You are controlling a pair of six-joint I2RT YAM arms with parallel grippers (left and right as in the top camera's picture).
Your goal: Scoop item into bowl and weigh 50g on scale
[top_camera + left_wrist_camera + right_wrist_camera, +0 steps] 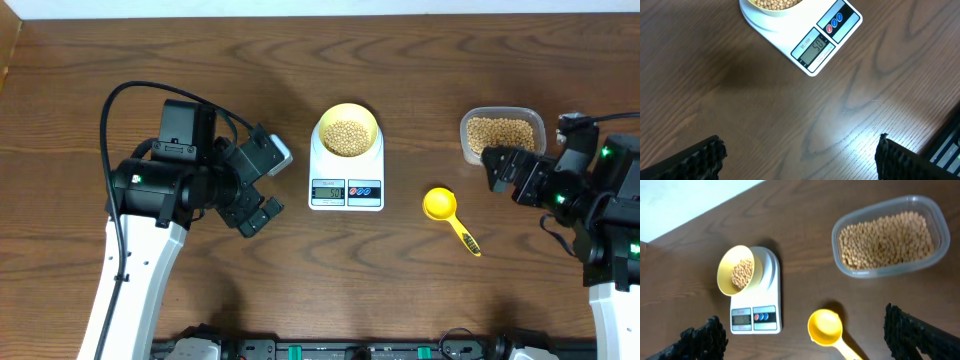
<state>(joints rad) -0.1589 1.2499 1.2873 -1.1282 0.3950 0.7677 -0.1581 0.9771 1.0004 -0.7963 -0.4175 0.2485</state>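
Round tan beans (347,138) are held in the yellow bowl (373,122) on the rounded white scale (346,203), more in the clear tub (503,111) at three o'clock; left gripper (270,185) and right gripper (802,337) are spread open.

I see the white scale (346,190) flat on the table near its middle, its display (816,48) and three buttons along the front edge. The digits look like 50, though I can't read them sharply. The pale yellow bowl (726,272) sits upright on its platform, holding a shallow heap of round tan beans (742,273). More of the same beans (885,240) fill a clear tub (835,250) well off to the scale's right.
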